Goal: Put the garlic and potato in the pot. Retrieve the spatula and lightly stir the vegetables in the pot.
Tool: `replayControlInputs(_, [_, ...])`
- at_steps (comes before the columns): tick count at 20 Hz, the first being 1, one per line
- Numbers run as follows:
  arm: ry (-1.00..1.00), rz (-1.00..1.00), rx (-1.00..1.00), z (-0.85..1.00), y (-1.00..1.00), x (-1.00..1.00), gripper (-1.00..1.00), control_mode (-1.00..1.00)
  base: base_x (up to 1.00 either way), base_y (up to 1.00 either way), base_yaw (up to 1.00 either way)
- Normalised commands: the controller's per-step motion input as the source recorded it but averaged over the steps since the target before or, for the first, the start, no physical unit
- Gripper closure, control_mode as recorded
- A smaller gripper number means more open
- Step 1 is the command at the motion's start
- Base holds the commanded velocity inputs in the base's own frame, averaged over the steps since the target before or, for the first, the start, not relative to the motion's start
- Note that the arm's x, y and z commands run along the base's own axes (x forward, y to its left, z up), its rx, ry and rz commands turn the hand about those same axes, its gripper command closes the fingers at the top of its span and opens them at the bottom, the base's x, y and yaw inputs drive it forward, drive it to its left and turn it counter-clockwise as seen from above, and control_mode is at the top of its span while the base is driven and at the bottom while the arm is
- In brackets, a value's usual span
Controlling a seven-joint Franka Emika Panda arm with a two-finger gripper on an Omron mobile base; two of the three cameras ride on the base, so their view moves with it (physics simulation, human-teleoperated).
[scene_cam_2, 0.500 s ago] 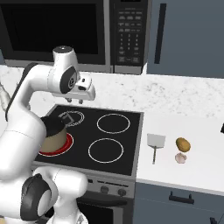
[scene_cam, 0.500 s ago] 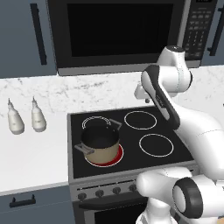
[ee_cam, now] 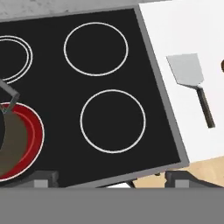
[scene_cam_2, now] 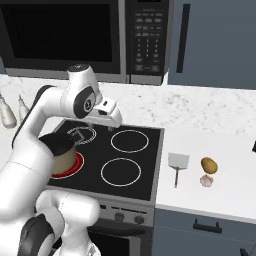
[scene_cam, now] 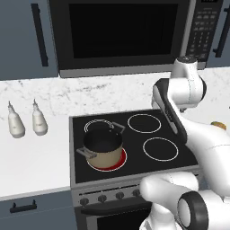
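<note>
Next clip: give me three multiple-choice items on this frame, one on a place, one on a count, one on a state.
1. Where is the potato?
A. in the pot
B. on the counter right of the stove
C. in the gripper

2. How many bottles stand left of the stove?
A. one
B. two
C. four

3. The burner under the pot is:
A. glowing red
B. dark
C. covered by a lid

Answers: 1 B, it lies beside the garlic and spatula. 2 B, two white ones. 3 A, red ring shows.
</note>
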Motion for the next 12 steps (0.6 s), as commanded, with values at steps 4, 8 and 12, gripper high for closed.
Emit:
replayControlInputs(4, [0.01, -0.33, 0.0, -0.46, -1.0, -0.25, -1.0, -1.0, 0.0, 0.0, 0.0])
replayControlInputs(8, [0.04, -0.37, 0.0, -0.35, -1.0, -0.08, -1.0, -1.0, 0.0, 0.0, 0.0])
replayControlInputs(12, [0.01, -0.37, 0.0, -0.18, -1.0, -0.01, -1.0, -1.0, 0.0, 0.0, 0.0])
